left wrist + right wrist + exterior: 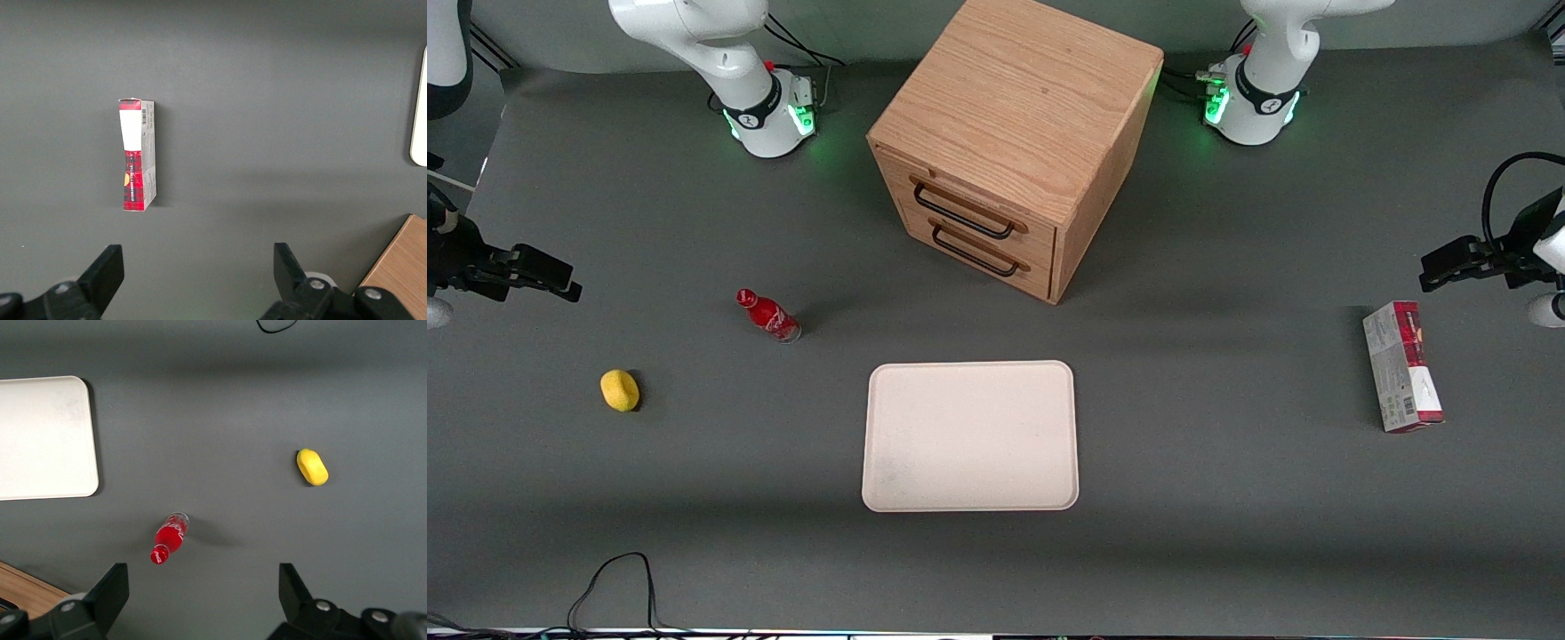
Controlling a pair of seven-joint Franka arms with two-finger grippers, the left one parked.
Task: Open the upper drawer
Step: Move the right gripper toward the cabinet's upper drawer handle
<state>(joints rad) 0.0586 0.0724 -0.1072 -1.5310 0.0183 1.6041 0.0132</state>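
Looking from the front, the upper drawer (971,212) sits shut in the oak cabinet (1018,133), around 12 o'clock from the tray (970,436). Rigid, probably slides easily; hook its black wire handle (963,214) mid-span. Wrist cam: end effector (203,597) spread wide, empty, above the red bottle (169,537).

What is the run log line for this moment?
upper drawer: shut | gripper: open, empty, high at working arm's end of table

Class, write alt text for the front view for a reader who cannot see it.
A wooden cabinet with its upper drawer shut stands on a grey table; the tool waits open at the working arm's end.
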